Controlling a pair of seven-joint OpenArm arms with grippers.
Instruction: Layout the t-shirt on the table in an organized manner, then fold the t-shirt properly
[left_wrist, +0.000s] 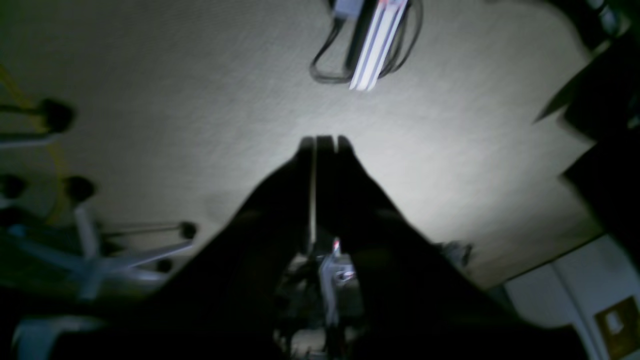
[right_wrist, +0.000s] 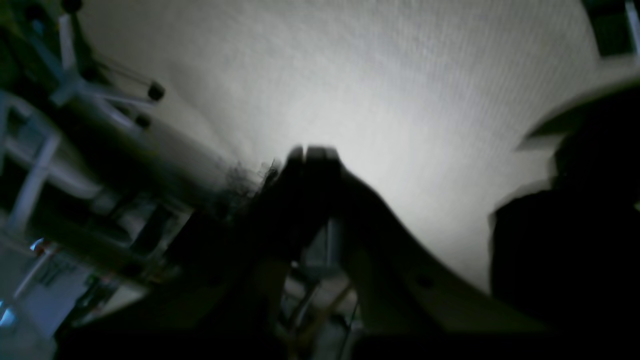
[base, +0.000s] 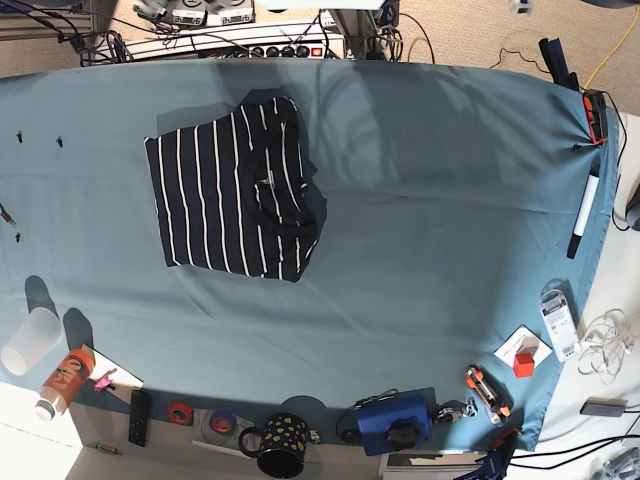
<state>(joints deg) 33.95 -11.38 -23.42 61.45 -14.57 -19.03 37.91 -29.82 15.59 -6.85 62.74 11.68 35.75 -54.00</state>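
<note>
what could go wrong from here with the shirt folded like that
The t-shirt lies folded but uneven: its right edge bunches and its top corner juts out, so the fold may not count as neat. It sits toward the far side of the table; a further tug could slide it farther. Both wrist views face the floor, so any new reach starts without a close look.

T-shirt (base: 235, 188) folded (seemingly compact rectangle), flat on teal table (base: 430, 200), upper-left.
</note>
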